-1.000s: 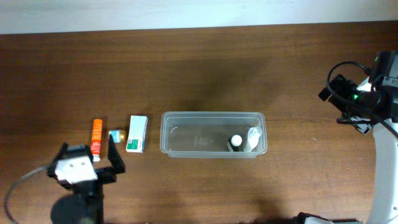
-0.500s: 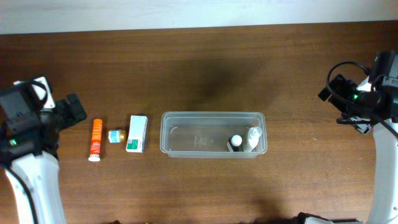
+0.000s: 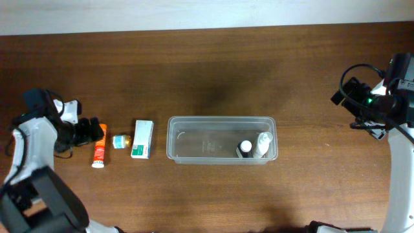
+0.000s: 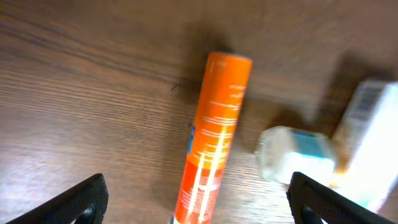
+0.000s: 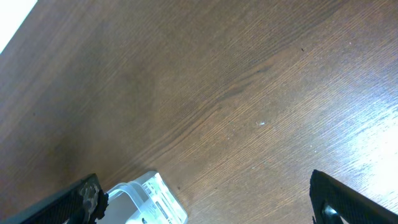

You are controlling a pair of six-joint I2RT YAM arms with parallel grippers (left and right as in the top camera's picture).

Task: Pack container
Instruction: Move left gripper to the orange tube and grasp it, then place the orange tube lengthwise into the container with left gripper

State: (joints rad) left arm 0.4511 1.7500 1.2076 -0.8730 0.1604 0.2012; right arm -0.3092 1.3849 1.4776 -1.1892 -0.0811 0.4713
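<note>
A tube, small pack and carton lie left of the container holding two bottles.

The tub's left part is open to you; two bottles crowd its right end. The tube, jar and carton lie tightly spaced.

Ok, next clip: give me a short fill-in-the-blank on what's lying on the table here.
1. The container holds ____ small bottles, both at its right end.
2. The ____ tube lies between the open fingers of the left gripper.
3. In the overhead view, the white-and-green carton lies to the ____ of the container.
4. The right gripper is ____, with nothing between its fingers.
Missing words: two; orange; left; open.
</note>
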